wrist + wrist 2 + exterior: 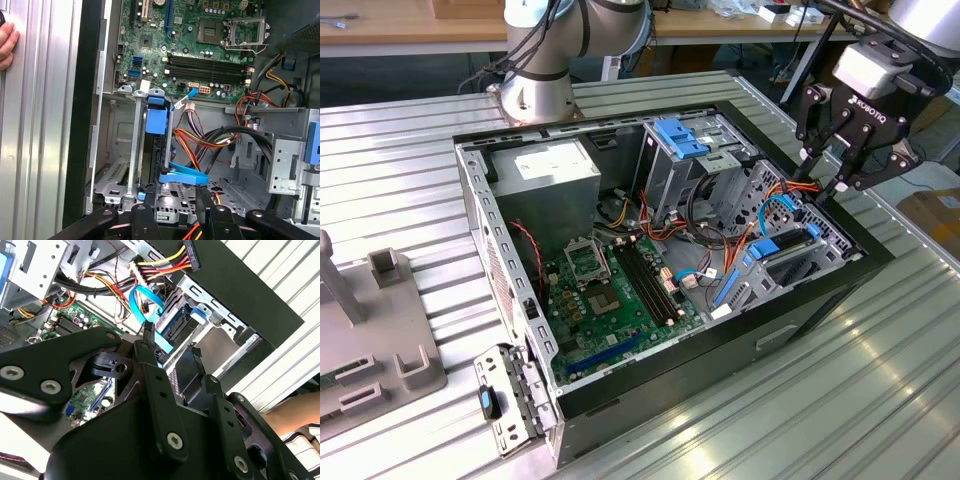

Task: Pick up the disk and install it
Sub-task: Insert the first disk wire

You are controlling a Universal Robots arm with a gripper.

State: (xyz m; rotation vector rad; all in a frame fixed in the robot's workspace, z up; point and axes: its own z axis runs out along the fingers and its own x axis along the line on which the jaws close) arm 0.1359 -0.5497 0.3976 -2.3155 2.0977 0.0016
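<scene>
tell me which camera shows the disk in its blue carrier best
The first wrist view: the disk stands on edge in the metal bay, mostly in view. In the second wrist view the gripper covers part of it. In the exterior view its blue edge sits small among cables.

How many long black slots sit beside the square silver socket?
4. The slots lie side by side on the green board, right next to the square silver socket. None seems hidden.
</scene>
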